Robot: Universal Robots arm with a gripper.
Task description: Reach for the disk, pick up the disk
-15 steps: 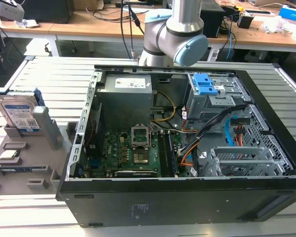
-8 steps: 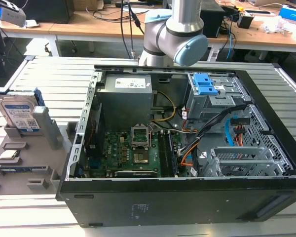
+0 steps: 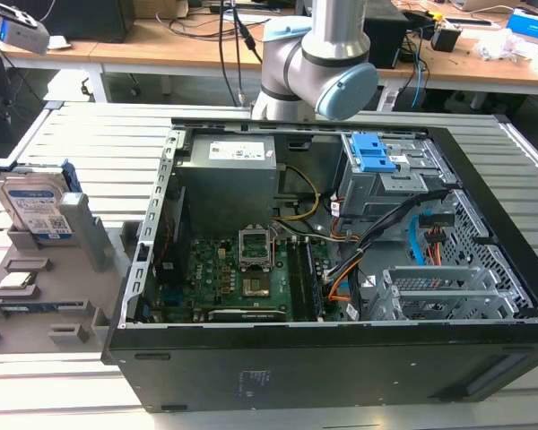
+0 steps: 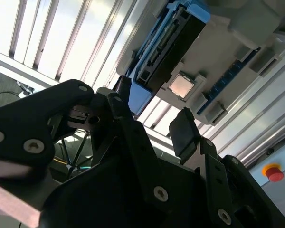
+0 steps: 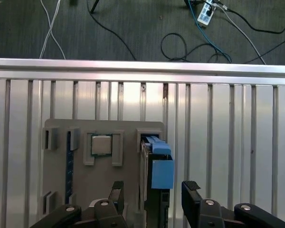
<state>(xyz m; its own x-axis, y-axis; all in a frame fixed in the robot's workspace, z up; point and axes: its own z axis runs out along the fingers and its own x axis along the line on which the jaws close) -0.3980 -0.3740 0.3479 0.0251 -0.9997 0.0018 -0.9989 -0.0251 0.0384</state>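
Surface [image 3: 99,143]: slatted metal; it carried the open computer case [image 3: 341,381] and, at the exterior view's left, the grey fixture tray [image 3: 36,309].
Computer case: lay well apart from the disk and had no bearing on the grasp.
Fixture tray: held the disk on edge in a slot, with a chip [image 5: 102,145] in a recess just beside it.
Disk [image 3: 38,210]: stood upright in the slot, blue bracket round it. In the first wrist view its thin edge [image 5: 156,175] ran between the two fingers.
Tool [image 5: 154,189]: spread wide, gripping nothing, one finger to each side of the disk's edge. No contact was seen. Height above the disk could not be judged.
Clearance: the finger on the chip side sat over the open gap between the disk and the chip's recess. A straight descent would likely land it beside the disk.
Risk, bracket: closing on the blue plastic alone could let it flex and the disk slip or tilt.
Risk, slot fit: a lift off vertical might jam the disk and drag the tray up.
Risk, chip: a sideways correction could knock it from its recess.
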